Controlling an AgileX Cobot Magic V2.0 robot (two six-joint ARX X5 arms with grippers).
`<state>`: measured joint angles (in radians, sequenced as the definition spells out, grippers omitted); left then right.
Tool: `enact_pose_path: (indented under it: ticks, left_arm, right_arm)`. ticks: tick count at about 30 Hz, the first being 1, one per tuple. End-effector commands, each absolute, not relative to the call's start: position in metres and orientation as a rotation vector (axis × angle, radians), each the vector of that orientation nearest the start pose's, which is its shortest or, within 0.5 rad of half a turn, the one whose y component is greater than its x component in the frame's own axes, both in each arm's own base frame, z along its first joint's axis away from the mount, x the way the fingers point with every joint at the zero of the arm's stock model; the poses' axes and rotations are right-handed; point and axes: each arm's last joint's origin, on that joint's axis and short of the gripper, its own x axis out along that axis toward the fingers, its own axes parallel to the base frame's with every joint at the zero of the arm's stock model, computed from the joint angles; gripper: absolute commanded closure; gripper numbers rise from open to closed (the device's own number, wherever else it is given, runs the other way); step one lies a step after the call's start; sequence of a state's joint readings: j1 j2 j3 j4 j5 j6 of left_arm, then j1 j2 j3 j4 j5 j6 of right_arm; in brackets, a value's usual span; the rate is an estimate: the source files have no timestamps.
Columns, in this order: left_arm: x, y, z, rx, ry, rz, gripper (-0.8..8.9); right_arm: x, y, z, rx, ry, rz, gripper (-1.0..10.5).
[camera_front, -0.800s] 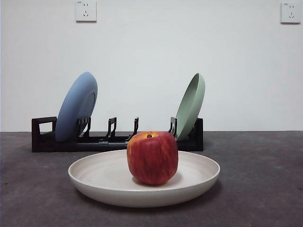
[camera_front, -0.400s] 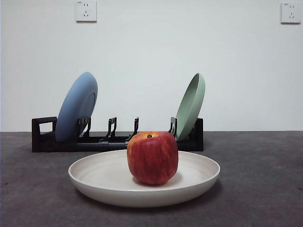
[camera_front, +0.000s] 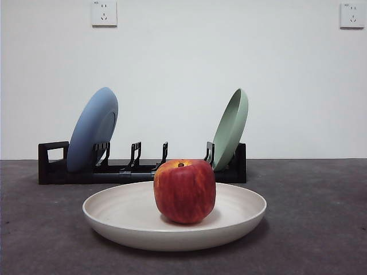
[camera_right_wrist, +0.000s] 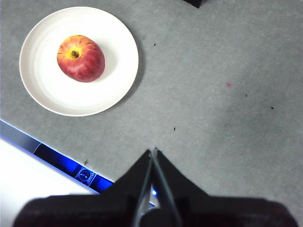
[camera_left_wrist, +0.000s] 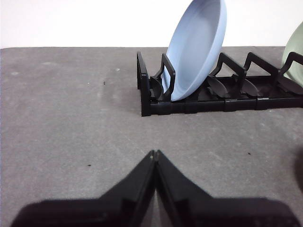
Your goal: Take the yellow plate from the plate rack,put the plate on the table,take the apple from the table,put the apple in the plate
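The red apple (camera_front: 184, 191) stands upright in the middle of the cream yellow plate (camera_front: 114, 215), which lies flat on the dark grey table (camera_front: 321, 229) in front of the black plate rack (camera_front: 53, 163). The right wrist view shows the apple (camera_right_wrist: 81, 58) in the plate (camera_right_wrist: 113, 80) from high above. My right gripper (camera_right_wrist: 154, 151) is shut and empty, well away from the plate. My left gripper (camera_left_wrist: 155, 153) is shut and empty, above bare table short of the rack's handle end (camera_left_wrist: 144, 90). Neither gripper shows in the front view.
A blue plate (camera_front: 92, 129) leans in the rack near its handle end and a pale green plate (camera_front: 231, 129) leans at the other end; the slots between them hold nothing. The table's near edge (camera_right_wrist: 28, 142) shows in the right wrist view.
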<state>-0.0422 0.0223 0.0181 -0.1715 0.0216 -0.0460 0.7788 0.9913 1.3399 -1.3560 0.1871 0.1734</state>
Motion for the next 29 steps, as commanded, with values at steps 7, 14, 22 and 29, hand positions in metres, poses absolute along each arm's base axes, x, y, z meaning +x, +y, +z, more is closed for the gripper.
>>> enact_pose_path:
  ticks: [7, 14, 22, 29]
  left_arm:
    - [0.098, -0.005, 0.147, -0.050, 0.196, -0.061, 8.17]
    - [0.098, -0.005, 0.147, -0.050, 0.205, -0.061, 8.17]
    - [0.098, -0.005, 0.146, -0.050, 0.216, -0.061, 8.17]
    - [0.099, -0.005, 0.145, -0.050, 0.219, -0.061, 8.17]
  right_arm:
    - [0.100, 0.091, 0.381, -0.323, 0.964, 0.445, 9.5]
    - [0.098, 0.081, 0.386, -0.350, 0.905, 0.407, 9.5]
    - [0.092, 0.041, 0.419, -0.068, 0.448, 0.235, 9.5]
    - [0.072, 0.006, 0.388, -0.078, 0.134, 0.018, 9.5]
